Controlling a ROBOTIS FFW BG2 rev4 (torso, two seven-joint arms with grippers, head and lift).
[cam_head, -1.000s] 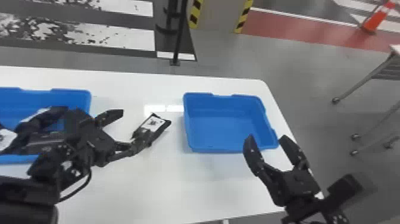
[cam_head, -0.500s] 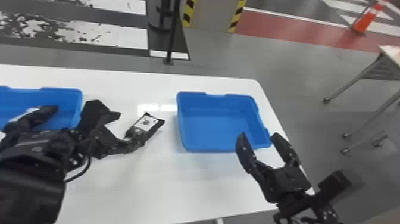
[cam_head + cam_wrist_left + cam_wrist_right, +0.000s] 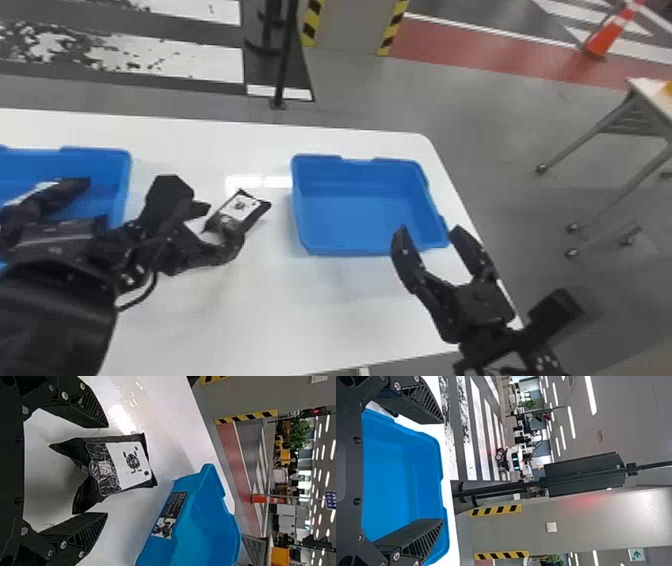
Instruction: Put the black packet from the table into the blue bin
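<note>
Currently the black packet lies on the white surface between 2 blue bins, its pale printed label facing up. The left gripper is down around it, its fingers spread, 1 on each side. In the left wrist view those fingers stand well apart with the packet between them; white surface shows between the packet and the upper finger, so they are not clamped on it. The packet's lower corner comes very near the other finger, and whether those 2 touch I cannot tell.

The right-hand blue bin sits just beside the packet, apart from it, and carries a dark printed sticker on its outer wall. The right gripper is over this bin's near right corner in the head view, its 2 fingers parted and holding nothing; the right wrist view shows the bin between and beyond them.

At the robot's left, the left-hand blue bin contains a dark item with a white patch, and the left arm partly covers that bin. Beyond the surface are a black pole, 2 yellow-and-black strips and an orange cone.
</note>
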